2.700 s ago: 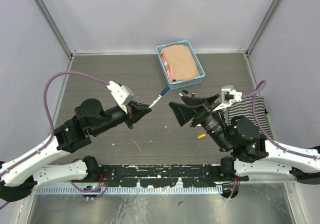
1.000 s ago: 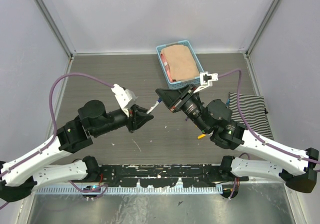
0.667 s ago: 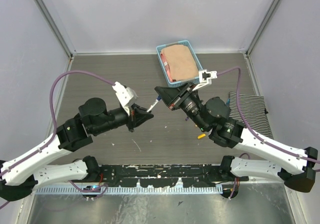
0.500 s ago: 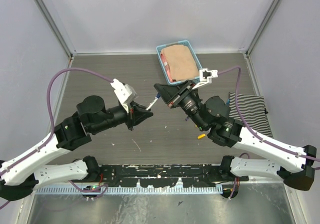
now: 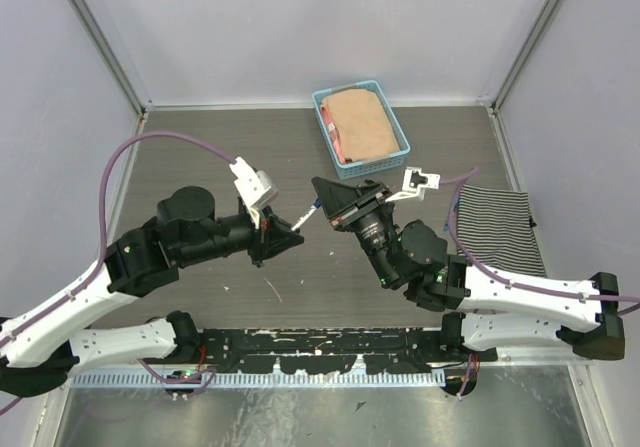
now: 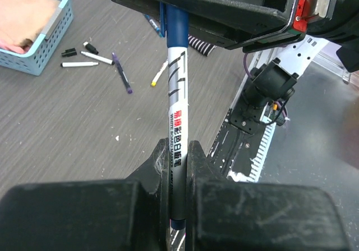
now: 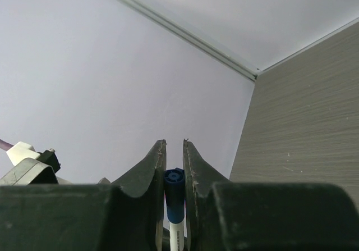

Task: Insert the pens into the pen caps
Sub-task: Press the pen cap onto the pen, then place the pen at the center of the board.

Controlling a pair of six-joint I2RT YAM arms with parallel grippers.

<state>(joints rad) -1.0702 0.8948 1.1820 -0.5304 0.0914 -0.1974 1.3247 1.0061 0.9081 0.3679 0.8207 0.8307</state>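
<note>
Left gripper (image 6: pixel 176 150) clamped on the white barrel of a pen (image 6: pixel 176 113). Right gripper (image 7: pixel 174 145) closed on the blue cap (image 7: pixel 174 185) at the pen's far end. Pen and cap are in line, held in the air between the two arms, above the desk (image 6: pixel 84 122). Loose pens (image 6: pixel 122 80) and loose caps (image 6: pixel 68 52) lie on the desk near the basket (image 6: pixel 33 65).

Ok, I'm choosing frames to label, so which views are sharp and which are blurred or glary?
Top external: even, diffuse light, faint shadows on the table, no glare. Left wrist: the pen print reads crisply, the left end effector below it is black and featureless. Right wrist: the blue cap is sharp, the right end effector around it dark.
</note>
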